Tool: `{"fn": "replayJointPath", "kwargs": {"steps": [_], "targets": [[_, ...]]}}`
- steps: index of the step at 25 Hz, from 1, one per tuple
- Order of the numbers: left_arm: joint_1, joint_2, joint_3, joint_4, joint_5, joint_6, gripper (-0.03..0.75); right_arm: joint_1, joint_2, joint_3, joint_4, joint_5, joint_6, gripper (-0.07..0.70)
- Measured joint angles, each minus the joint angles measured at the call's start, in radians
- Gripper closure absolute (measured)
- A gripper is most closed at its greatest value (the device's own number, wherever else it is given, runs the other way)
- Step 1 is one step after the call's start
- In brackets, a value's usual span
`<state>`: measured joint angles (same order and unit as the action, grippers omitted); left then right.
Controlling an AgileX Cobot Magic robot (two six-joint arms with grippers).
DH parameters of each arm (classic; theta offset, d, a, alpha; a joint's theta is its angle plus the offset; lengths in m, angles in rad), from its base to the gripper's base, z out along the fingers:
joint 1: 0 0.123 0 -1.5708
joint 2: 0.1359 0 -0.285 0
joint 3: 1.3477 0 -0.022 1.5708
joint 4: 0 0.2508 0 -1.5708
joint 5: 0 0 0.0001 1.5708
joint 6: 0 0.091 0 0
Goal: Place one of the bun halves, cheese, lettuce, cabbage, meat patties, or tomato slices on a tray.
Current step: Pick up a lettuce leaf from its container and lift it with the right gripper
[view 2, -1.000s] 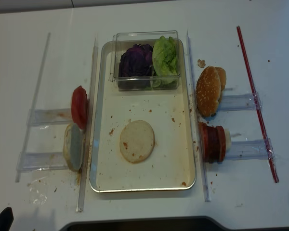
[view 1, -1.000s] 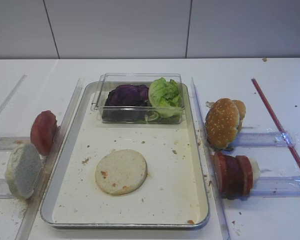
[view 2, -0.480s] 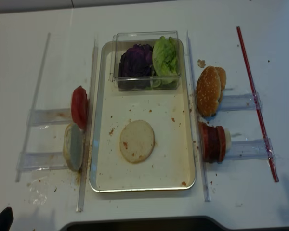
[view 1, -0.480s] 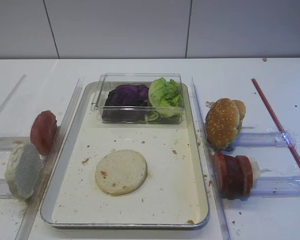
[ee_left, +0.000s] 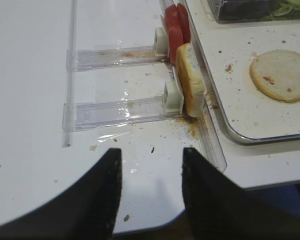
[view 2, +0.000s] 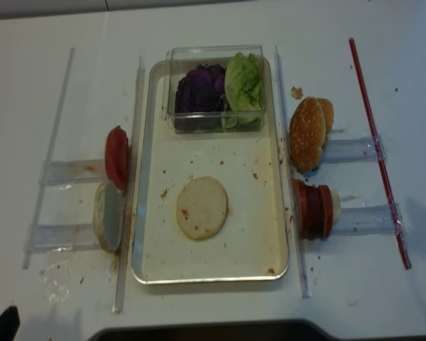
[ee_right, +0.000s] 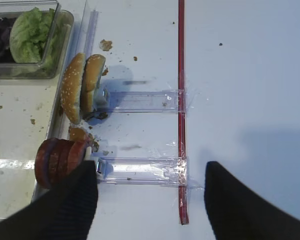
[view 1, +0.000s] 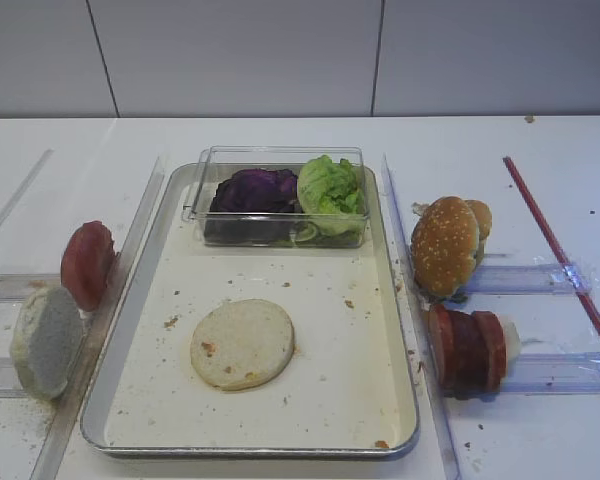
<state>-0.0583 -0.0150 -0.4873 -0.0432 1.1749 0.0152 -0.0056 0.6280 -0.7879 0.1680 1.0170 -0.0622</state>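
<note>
One pale flat bun half (view 1: 242, 343) lies on the silver tray (view 1: 120, 345). Left of the tray, tomato slices (view 1: 87, 264) and another pale bun half (view 1: 47, 342) stand on edge. On the right stand sesame bun halves (view 1: 445, 245) and meat patties (view 1: 467, 348). Lettuce (view 1: 330, 190) and purple cabbage (view 1: 255, 190) sit in a clear box. No cheese is in view. My left gripper (ee_left: 151, 152) is open and empty over the table's front edge, short of the upright bun half (ee_left: 190, 80). My right gripper (ee_right: 151, 167) is open and empty, right of the patties (ee_right: 57, 161).
The clear plastic box (view 1: 280, 236) stands at the tray's far end. Clear plastic rails (ee_right: 140, 170) hold the food rows on both sides. A red strip (ee_right: 180, 100) runs along the table at right. Crumbs dot the tray and table.
</note>
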Motion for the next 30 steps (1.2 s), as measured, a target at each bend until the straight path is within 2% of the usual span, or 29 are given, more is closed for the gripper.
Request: {"fn": "replayJointPath", "kwargs": {"steps": [6, 11, 14, 15, 18, 24, 27, 30], "targets": [[0.0, 0.0, 0.0, 0.0, 0.0, 0.0, 0.43, 0.0, 0.127, -0.079, 0.004, 0.03, 0.012, 0.156], [0.0, 0.0, 0.0, 0.0, 0.0, 0.0, 0.43, 0.0, 0.347, -0.251, 0.004, 0.09, 0.012, 0.183], [0.0, 0.0, 0.0, 0.0, 0.0, 0.0, 0.43, 0.0, 0.516, -0.409, 0.006, 0.127, 0.017, 0.184], [0.0, 0.0, 0.0, 0.0, 0.0, 0.0, 0.43, 0.0, 0.516, -0.409, 0.006, 0.127, 0.017, 0.184], [0.0, 0.0, 0.0, 0.0, 0.0, 0.0, 0.43, 0.0, 0.635, -0.515, 0.008, 0.15, 0.019, 0.184], [0.0, 0.0, 0.0, 0.0, 0.0, 0.0, 0.43, 0.0, 0.805, -0.677, 0.011, 0.222, 0.006, 0.184], [0.0, 0.0, 0.0, 0.0, 0.0, 0.0, 0.43, 0.019, 0.868, -0.737, 0.012, 0.229, 0.051, 0.184], [0.0, 0.0, 0.0, 0.0, 0.0, 0.0, 0.43, 0.077, 0.936, -0.807, 0.001, 0.232, 0.107, 0.183]]}}
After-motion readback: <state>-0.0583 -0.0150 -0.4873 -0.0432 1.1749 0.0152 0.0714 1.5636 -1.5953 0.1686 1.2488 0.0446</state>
